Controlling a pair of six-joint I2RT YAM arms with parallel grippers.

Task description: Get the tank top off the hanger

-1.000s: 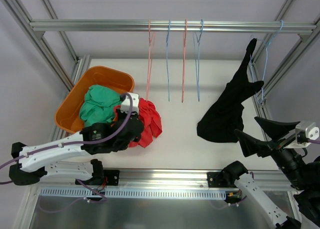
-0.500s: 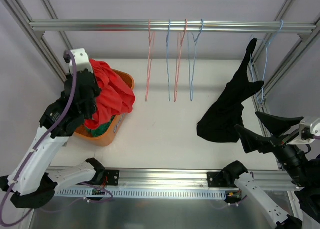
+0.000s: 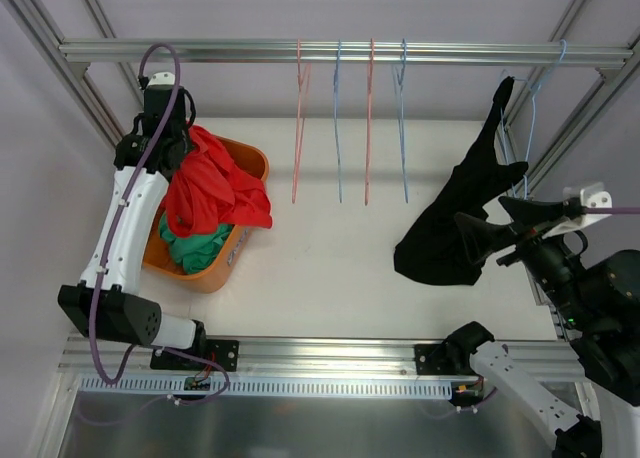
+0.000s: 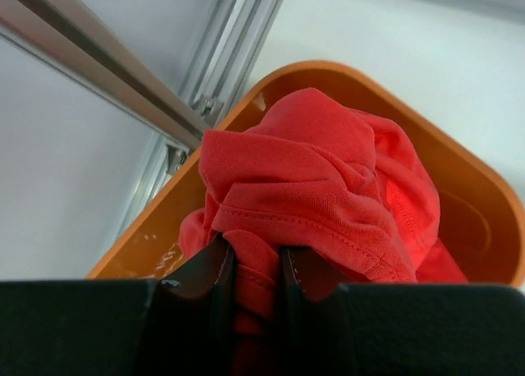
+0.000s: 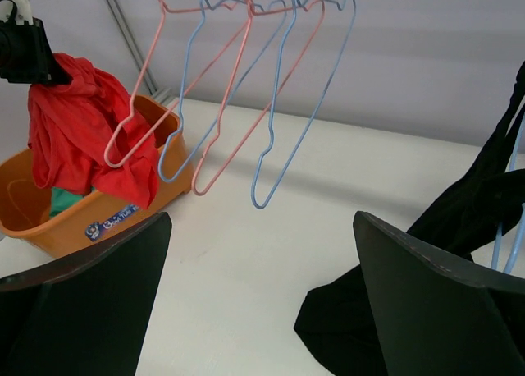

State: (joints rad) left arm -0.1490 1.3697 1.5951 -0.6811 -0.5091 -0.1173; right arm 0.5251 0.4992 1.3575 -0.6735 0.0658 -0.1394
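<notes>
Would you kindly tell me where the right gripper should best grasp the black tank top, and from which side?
Probably the narrow upper part of the black tank top, below the blue hanger, from the near side with the open right gripper: it hangs free there, while the bottom slumps on the table.

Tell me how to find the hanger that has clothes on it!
Look along the silver rail across the top, to its far right end. A light blue wire hanger hangs there, apart from four bare hangers. It alone carries a black tank top.
</notes>
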